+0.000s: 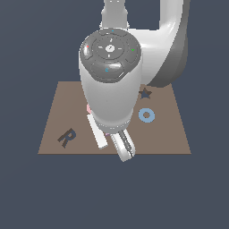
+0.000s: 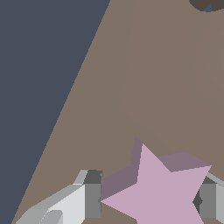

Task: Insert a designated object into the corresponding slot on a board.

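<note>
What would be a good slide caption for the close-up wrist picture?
Pink star sits between the gripper fingers above the brown board.

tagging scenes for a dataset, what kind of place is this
Most likely a simulated shape-insertion test scene, not a real room: a flat brown board floats on a plain dark background, carrying a star-shaped slot, a dark letter R and a blue ring, all flatly rendered.

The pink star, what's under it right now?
Bare brown board lies under the pink star, which sits between the gripper fingers. Whether it touches the board cannot be seen. The star slot is elsewhere.
</note>
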